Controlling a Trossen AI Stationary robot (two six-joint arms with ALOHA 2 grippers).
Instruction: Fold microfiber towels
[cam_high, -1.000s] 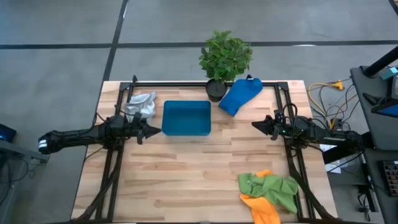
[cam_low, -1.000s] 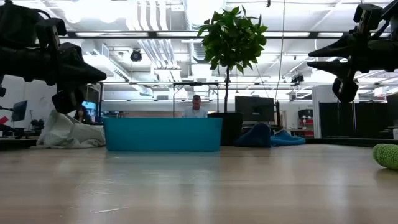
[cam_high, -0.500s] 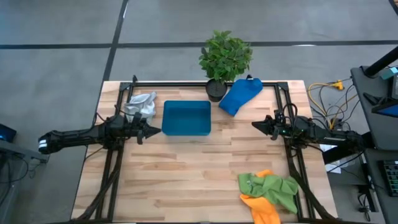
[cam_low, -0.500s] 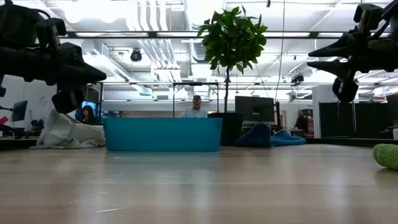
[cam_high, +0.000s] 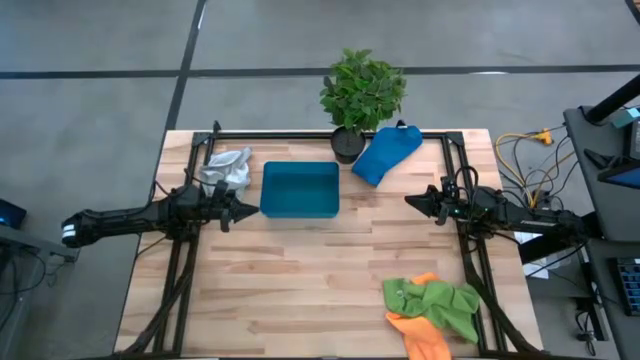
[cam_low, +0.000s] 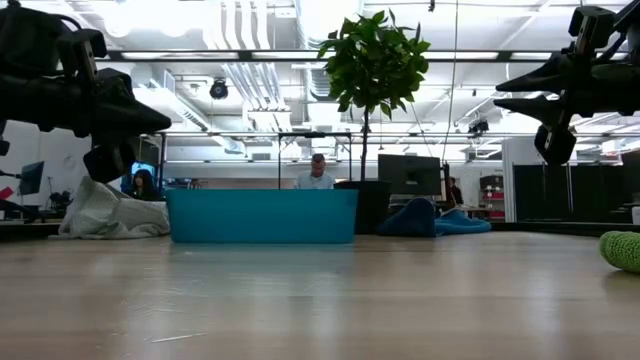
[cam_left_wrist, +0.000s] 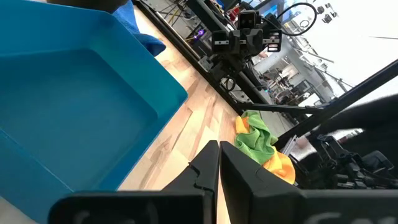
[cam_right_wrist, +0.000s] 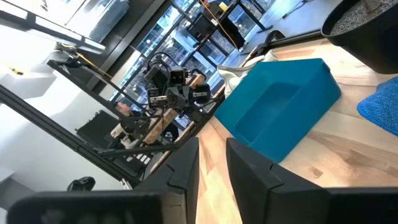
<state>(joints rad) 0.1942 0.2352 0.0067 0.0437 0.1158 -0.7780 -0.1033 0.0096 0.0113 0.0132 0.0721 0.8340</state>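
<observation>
The grey-white towel (cam_high: 228, 168) lies crumpled at the far left, and the bright blue towel (cam_high: 388, 153) lies bunched at the far right beside the plant pot. The lime green towel (cam_high: 438, 301) lies crumpled on top of the orange towel (cam_high: 420, 335) at the near right edge. My left gripper (cam_high: 253, 211) hovers shut and empty at the table's left, near the blue tray's near left corner. My right gripper (cam_high: 408, 201) hovers open and empty at the right, pointing toward the table's middle. Both are well above the tabletop in the low view.
A rigid blue tray (cam_high: 300, 190) stands at the far middle, between the grey-white and blue towels. A potted plant (cam_high: 362, 95) stands at the far edge. A black frame (cam_high: 330, 135) runs along the far edge and both sides. Bare wood lies in the middle and near left.
</observation>
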